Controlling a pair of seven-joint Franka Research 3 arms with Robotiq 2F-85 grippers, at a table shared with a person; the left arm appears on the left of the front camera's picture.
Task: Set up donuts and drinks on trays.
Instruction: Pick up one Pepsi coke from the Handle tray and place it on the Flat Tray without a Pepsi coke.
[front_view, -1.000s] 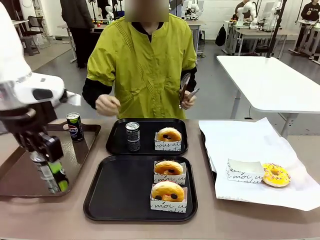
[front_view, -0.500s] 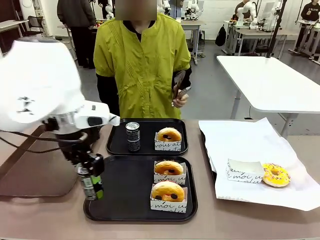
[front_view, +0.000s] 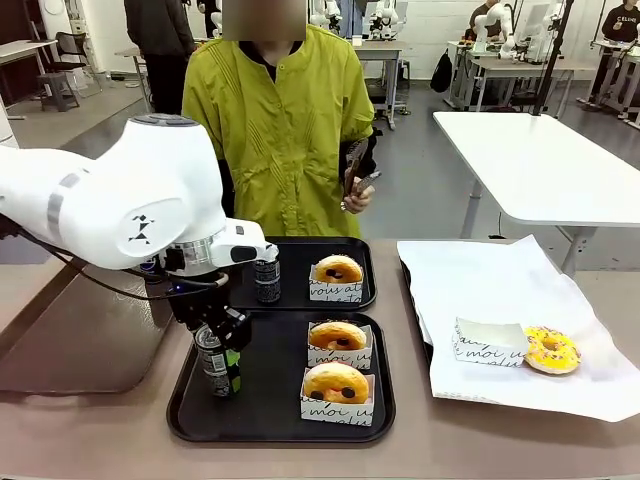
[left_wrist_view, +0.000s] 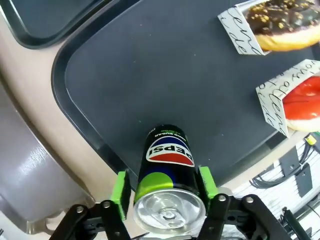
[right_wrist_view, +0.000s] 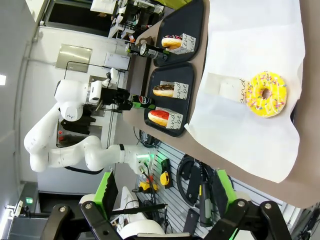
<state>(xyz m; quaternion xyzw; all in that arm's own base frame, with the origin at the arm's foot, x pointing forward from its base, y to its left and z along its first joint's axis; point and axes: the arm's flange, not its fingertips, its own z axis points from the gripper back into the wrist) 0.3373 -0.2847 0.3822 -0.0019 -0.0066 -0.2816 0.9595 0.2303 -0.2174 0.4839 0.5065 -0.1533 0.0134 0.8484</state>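
Observation:
My left gripper (front_view: 218, 362) is shut on a dark drink can (left_wrist_view: 169, 170), its green pads (left_wrist_view: 121, 192) close against the can's sides. The can stands upright on the left part of the near black tray (front_view: 270, 425), which also carries two sleeved donuts (front_view: 338, 335) (front_view: 336, 382). The far black tray (front_view: 232, 296) holds a second can (front_view: 266, 274) and a sleeved donut (front_view: 338, 270). High off to the side, my right gripper (right_wrist_view: 165, 200) is open with nothing between its fingers.
A brown tray (front_view: 70, 340) lies at the left. A white-paper-lined tray (front_view: 500, 290) at the right holds a yellow sprinkled donut (front_view: 552, 350) and an empty sleeve (front_view: 488, 341). The person across the table holds tongs (front_view: 358, 175).
My left arm swung right from above the brown tray, carrying the can down onto the near black tray. The person's free hand drew back from the table.

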